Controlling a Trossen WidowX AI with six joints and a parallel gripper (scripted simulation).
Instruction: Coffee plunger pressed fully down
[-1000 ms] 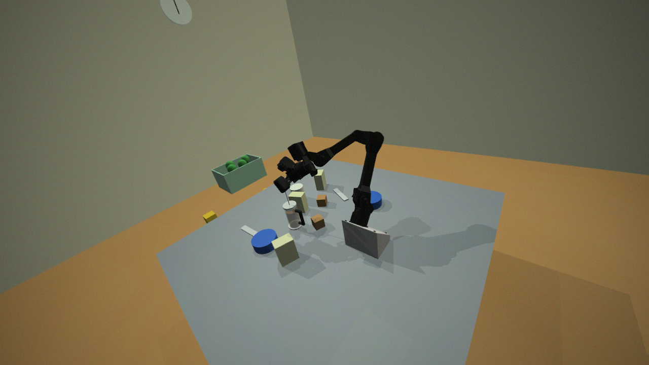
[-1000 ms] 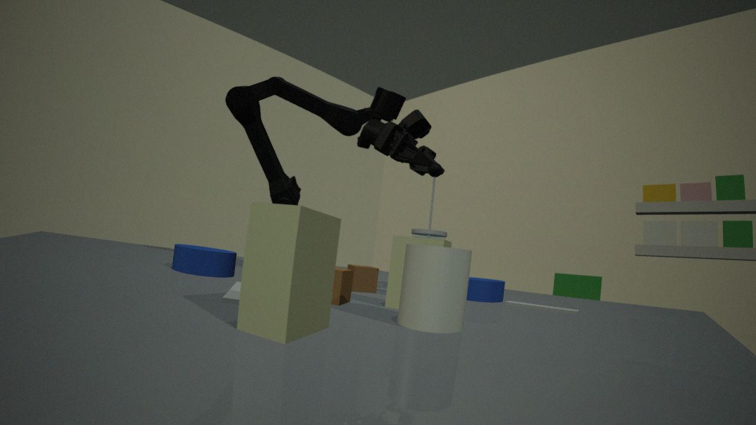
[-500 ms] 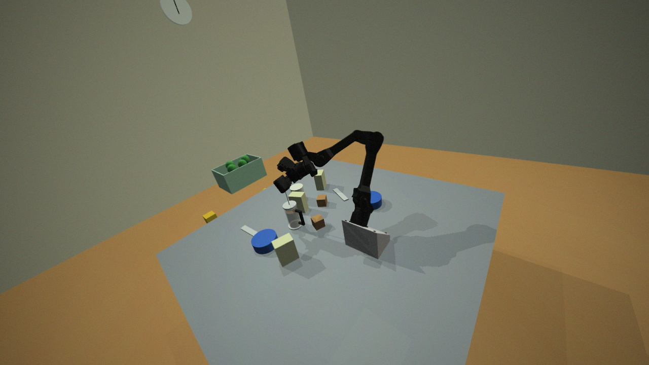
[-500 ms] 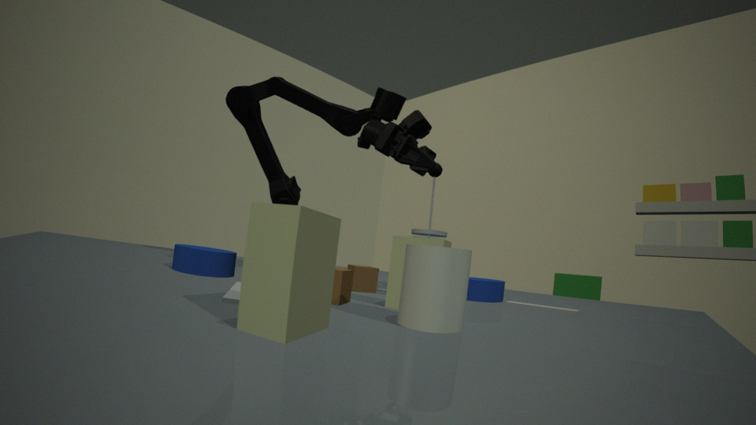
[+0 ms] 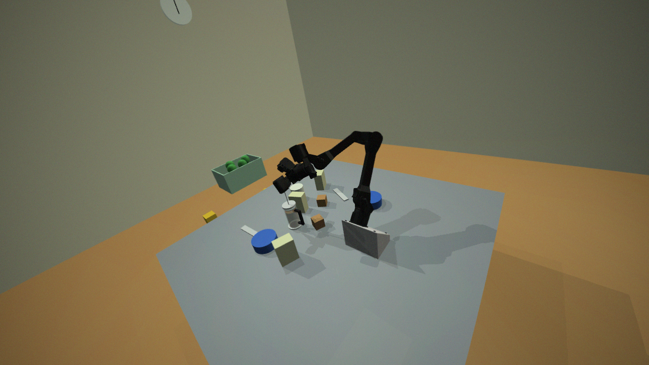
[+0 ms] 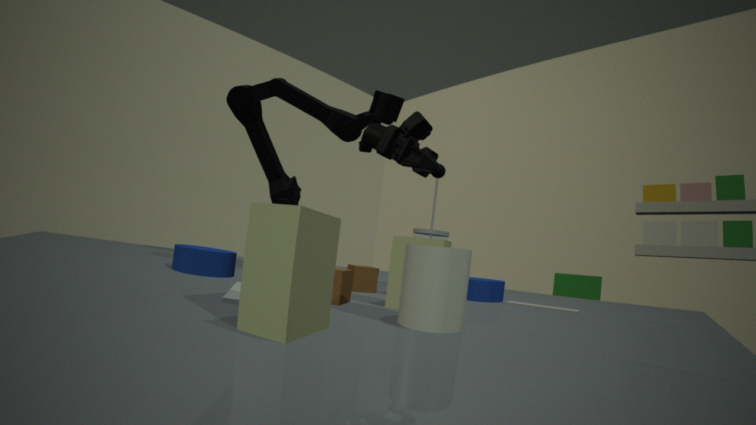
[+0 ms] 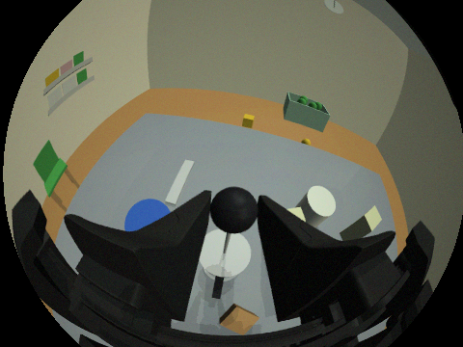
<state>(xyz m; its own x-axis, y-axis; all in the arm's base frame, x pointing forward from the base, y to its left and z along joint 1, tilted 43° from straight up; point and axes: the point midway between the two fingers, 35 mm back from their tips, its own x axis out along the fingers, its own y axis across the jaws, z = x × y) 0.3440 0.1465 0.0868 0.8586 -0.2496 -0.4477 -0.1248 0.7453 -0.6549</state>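
The coffee press (image 5: 293,217) (image 7: 223,255) stands upright on the table, a clear glass with a white lid and a black handle (image 5: 299,217) (image 7: 218,287). Its thin rod (image 5: 286,197) (image 6: 434,203) rises well above the lid, so the plunger is up. The round black knob (image 7: 233,209) tops the rod. My gripper (image 7: 234,200) is shut on the knob, with one finger on each side. In the top and exterior views the fingers hide most or all of the knob. In the exterior view the white cylinder and a pale block hide the press's glass.
A pale yellow block (image 5: 298,202) and a white cylinder (image 6: 434,288) stand beside the press. Brown cubes (image 5: 318,221) (image 5: 321,200) lie nearby on the handle side. A blue disc (image 5: 263,241), another pale block (image 5: 285,249) and a flat white strip (image 5: 248,230) lie on its other side.
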